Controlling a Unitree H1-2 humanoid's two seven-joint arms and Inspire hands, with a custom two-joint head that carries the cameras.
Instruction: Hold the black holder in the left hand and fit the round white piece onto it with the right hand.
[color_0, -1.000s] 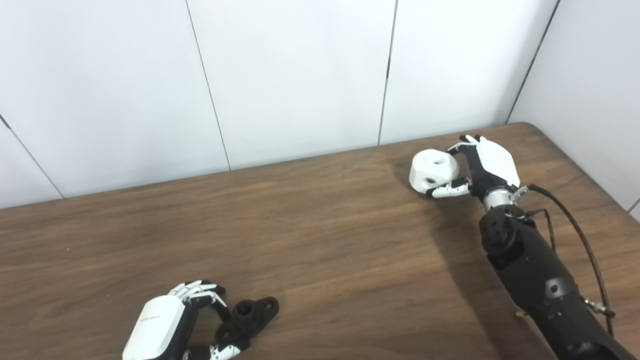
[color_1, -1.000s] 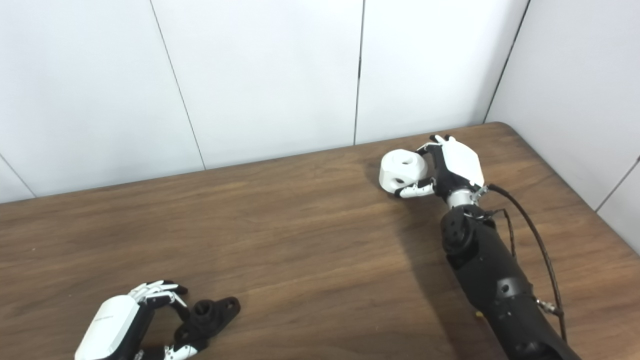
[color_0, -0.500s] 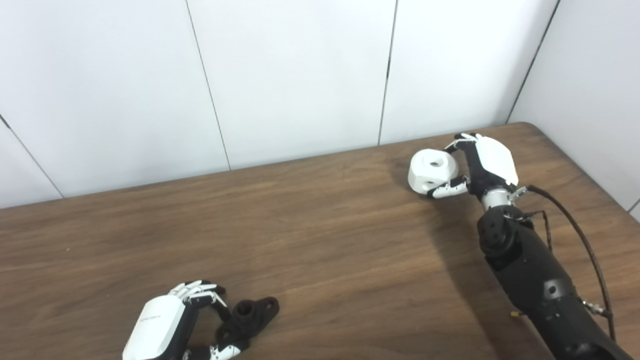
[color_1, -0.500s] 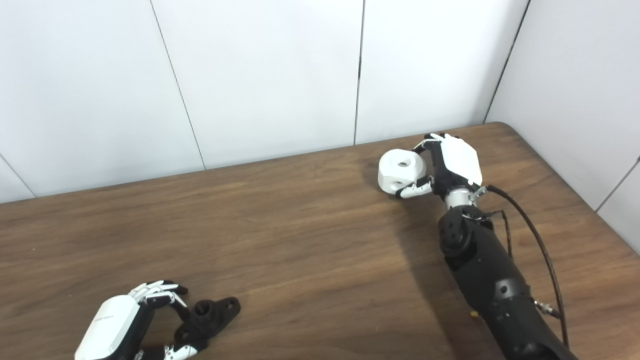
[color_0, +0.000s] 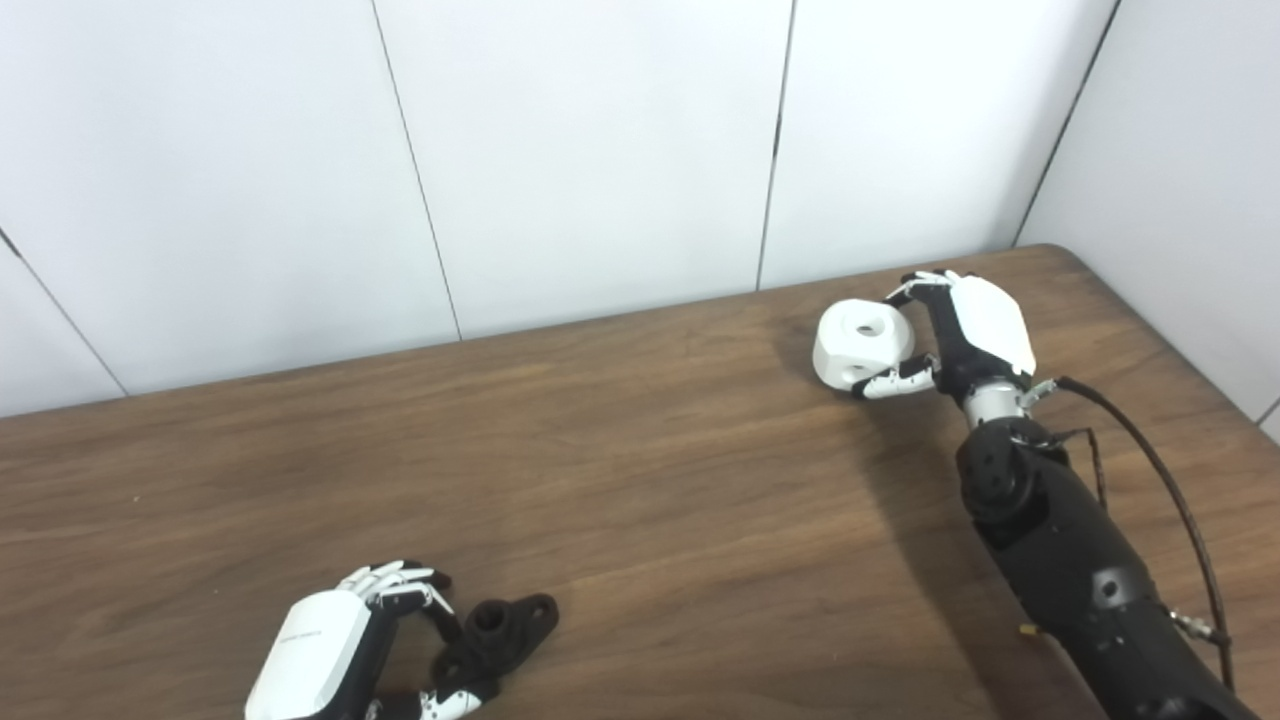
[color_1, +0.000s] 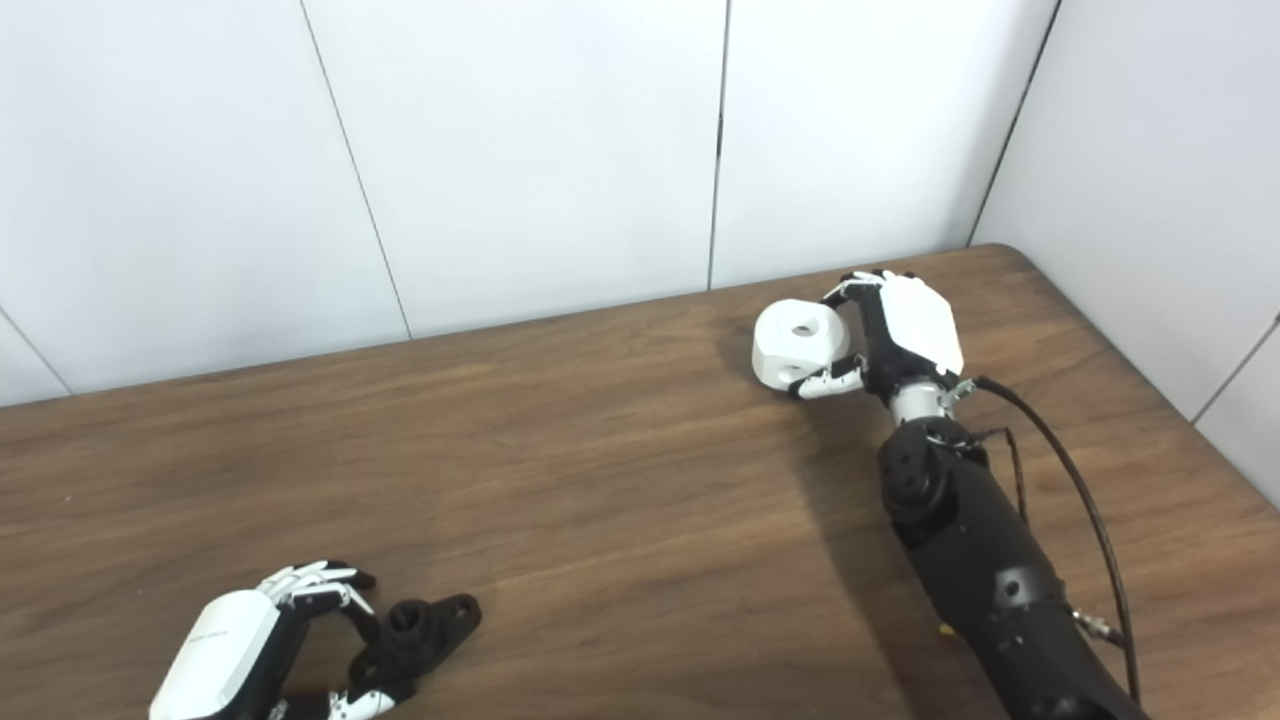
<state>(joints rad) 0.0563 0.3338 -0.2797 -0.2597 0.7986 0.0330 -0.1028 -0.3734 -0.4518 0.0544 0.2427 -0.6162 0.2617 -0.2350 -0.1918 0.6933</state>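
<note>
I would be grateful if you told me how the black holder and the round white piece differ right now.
The black holder is dark, low and flat with lugs; the round white piece is pale and chunky with holes. The holder sits near the front by the left hand, the white piece far back at the right hand. Both rest on the table.

A dark brown wooden table with a streaked grain (color_0: 640, 480) fills the lower half of both views, its far right corner rounded just beyond the right hand. Behind the table's far edge stands a plain white panelled wall (color_0: 600, 150), split by thin dark vertical seams. A second white wall panel (color_1: 1160, 170) runs along the table's right side, meeting the back wall at a dark corner seam above the right hand.
</note>
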